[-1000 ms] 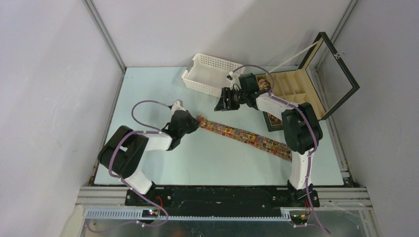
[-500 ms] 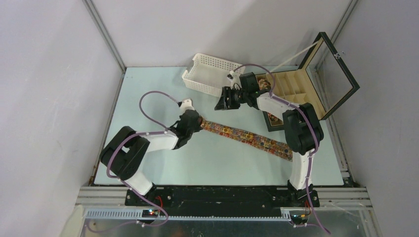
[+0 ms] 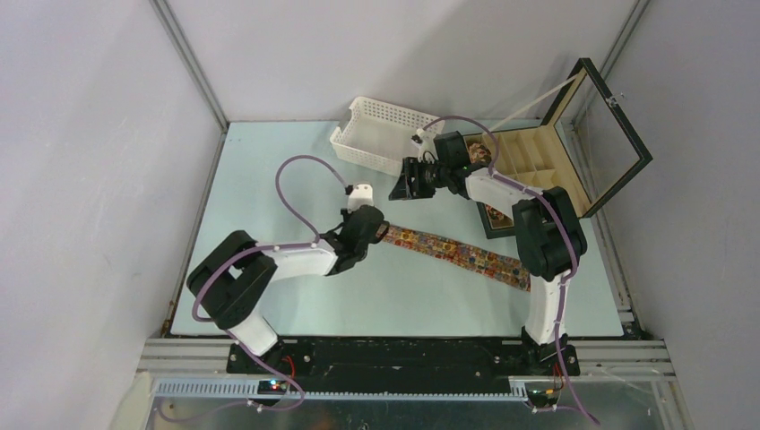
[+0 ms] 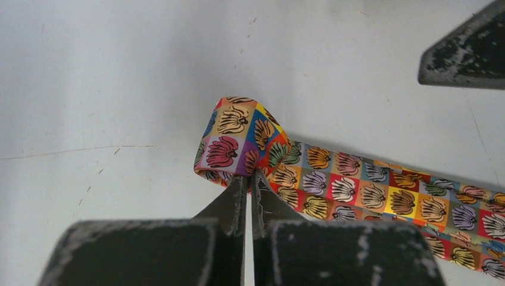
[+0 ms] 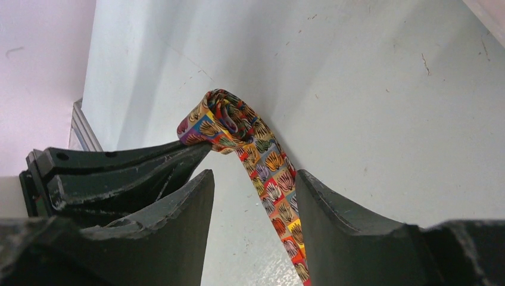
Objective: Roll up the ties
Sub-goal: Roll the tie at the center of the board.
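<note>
Since one second ago, the left gripper (image 3: 380, 232) has travelled to the right along the tie (image 3: 457, 253), and the flat part of the strip is now shorter. The right arm has kept its place.

From the top, the tie lies on the table (image 3: 269, 179) as a slanted strip. Its left end is at the left gripper, and its right end goes under the right arm. The right gripper (image 3: 401, 189) is above the table, just in front of the white basket (image 3: 381, 134) and apart from the tie. The black box (image 3: 538, 161) stands open at the far right, with its lid up.

On the left wrist camera, the two fingers (image 4: 223, 208) are almost together, with only a thin slit between them. They pinch the tie's end, which is folded over into a small loop standing just beyond the tips. The rest of the tie runs flat on the table toward the right edge.

On the right wrist camera, the jaws stand widely apart and nothing is between them. Through the gap one sees the tie on the table further away. Its rolled end is lifted and held at the tip of the other gripper's dark finger.
</note>
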Available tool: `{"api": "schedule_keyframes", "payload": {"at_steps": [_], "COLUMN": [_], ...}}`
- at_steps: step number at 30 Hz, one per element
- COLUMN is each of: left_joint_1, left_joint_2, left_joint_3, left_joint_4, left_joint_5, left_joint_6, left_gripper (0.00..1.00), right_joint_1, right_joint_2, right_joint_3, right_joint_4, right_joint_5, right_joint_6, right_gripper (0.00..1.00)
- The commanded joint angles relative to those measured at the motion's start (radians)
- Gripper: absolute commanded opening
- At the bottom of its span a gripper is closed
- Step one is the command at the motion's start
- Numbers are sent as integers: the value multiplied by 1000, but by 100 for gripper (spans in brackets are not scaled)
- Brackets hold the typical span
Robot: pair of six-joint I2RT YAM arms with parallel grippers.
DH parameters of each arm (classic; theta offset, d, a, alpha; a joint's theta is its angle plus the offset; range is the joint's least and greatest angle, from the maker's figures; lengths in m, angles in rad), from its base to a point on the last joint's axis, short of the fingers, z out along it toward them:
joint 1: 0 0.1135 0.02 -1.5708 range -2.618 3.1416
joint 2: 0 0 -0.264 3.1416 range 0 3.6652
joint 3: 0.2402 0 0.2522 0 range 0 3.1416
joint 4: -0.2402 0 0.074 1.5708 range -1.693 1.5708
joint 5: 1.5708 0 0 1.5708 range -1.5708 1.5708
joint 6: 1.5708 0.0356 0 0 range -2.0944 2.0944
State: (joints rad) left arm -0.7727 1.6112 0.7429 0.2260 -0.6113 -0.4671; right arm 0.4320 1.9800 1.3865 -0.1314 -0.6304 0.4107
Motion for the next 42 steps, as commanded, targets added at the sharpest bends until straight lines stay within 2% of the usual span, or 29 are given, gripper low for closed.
{"api": "schedule_keyframes", "payload": {"at_steps": [1, 22, 42], "left_joint_1": [-43, -147, -203], "left_joint_2": [23, 165, 228], "left_joint_3": [50, 147, 170], "left_joint_4": [-15, -66, -45], "left_joint_5": [-125, -309, -286], "left_joint_6": [68, 208, 235], "left_gripper": [0, 0, 0], "right_joint_1": [0, -1, -15], "right_joint_2": [-60, -62, -65], "right_joint_3": [0, 0, 9], "right_joint_4": [30, 34, 46], "right_joint_5": [6, -1, -24], "right_joint_6": [-12, -11, 3], "right_gripper": [56, 57, 57]}}
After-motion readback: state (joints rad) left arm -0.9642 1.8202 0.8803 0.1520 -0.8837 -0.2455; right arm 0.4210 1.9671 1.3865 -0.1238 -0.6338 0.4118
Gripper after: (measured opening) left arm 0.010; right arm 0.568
